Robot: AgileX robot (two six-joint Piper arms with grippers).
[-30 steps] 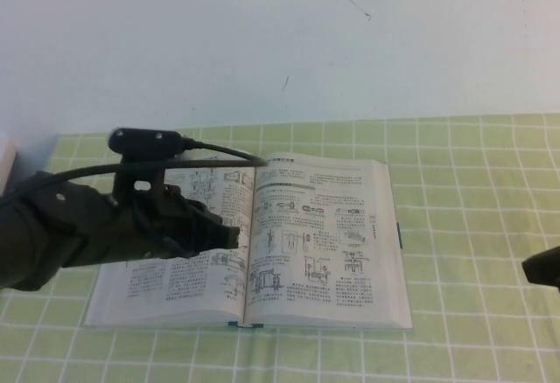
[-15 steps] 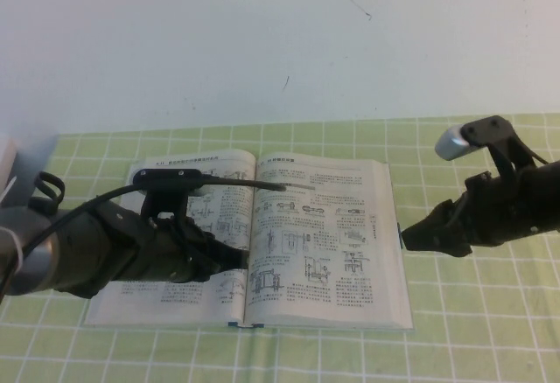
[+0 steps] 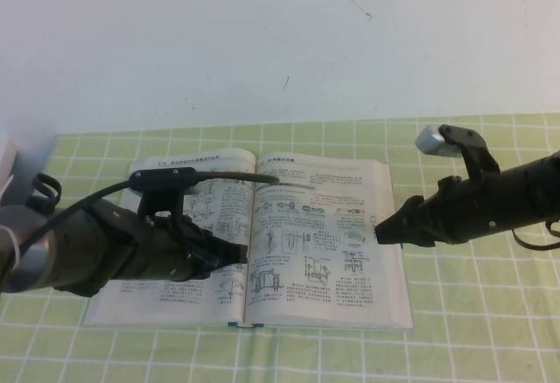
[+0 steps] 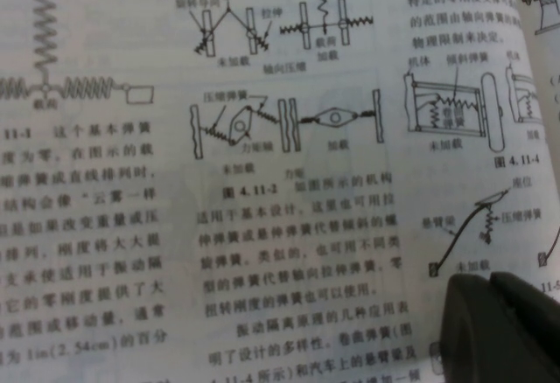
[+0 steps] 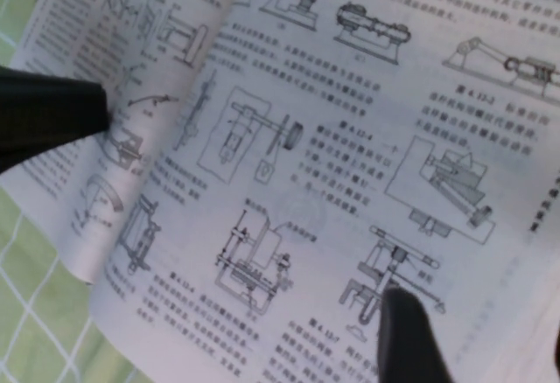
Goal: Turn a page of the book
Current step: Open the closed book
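Observation:
The book lies open and flat on the green checked cloth, its dark teal cover edge showing along the near side. My left gripper is shut, and its fingertips rest on the left page next to the spine. It also shows in the right wrist view. My right gripper reaches in from the right, low over the outer part of the right-hand page. It looks open and holds nothing. Only one of its fingers shows, over a drawing on the page.
The green checked cloth covers the table. A white wall rises right behind it. A pale object shows at the far left edge. The left arm's cable arcs over the left page.
My right arm has come in from the right edge and moved left to the book's right page. My left arm has lowered slightly, its tip staying on the left page by the spine.

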